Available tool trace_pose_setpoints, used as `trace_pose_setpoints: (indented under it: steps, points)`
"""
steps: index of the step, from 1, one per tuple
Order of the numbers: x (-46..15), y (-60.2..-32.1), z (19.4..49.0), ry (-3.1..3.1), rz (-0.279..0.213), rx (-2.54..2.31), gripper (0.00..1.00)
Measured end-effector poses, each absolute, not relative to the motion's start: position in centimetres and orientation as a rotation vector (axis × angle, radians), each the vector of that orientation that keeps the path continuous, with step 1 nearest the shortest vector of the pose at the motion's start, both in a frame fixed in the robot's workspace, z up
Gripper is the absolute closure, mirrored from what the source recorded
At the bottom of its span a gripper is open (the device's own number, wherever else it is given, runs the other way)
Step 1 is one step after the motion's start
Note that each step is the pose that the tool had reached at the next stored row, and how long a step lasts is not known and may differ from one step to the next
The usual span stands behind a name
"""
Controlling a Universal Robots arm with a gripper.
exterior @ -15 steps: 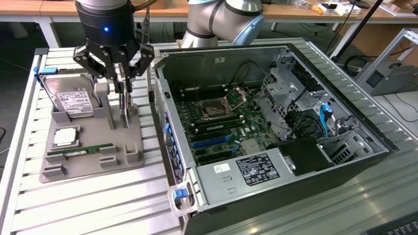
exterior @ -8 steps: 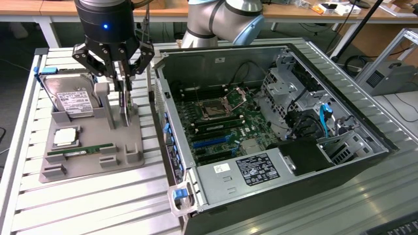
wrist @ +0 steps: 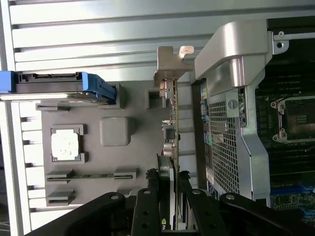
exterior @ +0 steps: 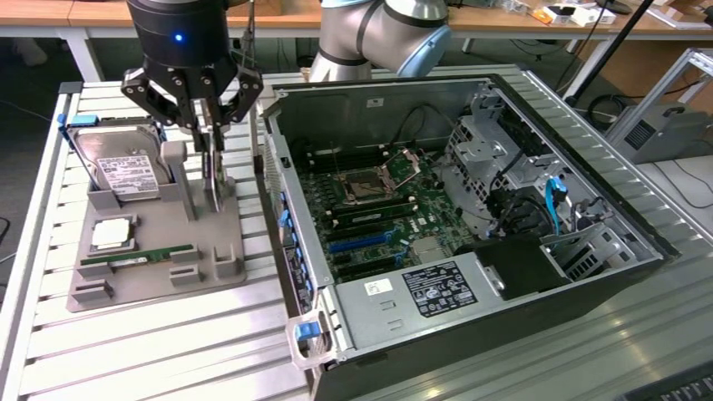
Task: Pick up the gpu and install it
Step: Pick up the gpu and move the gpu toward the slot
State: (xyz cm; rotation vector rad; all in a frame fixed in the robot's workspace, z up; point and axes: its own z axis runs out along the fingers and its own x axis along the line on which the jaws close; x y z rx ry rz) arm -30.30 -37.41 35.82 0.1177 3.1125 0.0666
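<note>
Gripper [exterior: 209,138] is clamped on the upper edge of the gpu [wrist: 172,128], fingers narrowed onto the card from both faces. We see the gpu held on edge above the grey tray [exterior: 156,288], along the tray's side nearest the open computer case [exterior: 468,334]. The hard drive [exterior: 123,171] sits at the tray's opposite side. The tray rests on the bench [exterior: 134,359].

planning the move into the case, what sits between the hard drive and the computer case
The graphics card, held on edge above the gray tray, with the gripper at its top edge. The exterior view shows it.
</note>
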Motion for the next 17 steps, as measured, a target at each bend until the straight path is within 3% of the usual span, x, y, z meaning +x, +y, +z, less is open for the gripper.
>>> trace_pose_setpoints:
  steps: [17]
  points:
    - [-30.3,-37.4,37.3,3.112,0.076,0.118,0.73]
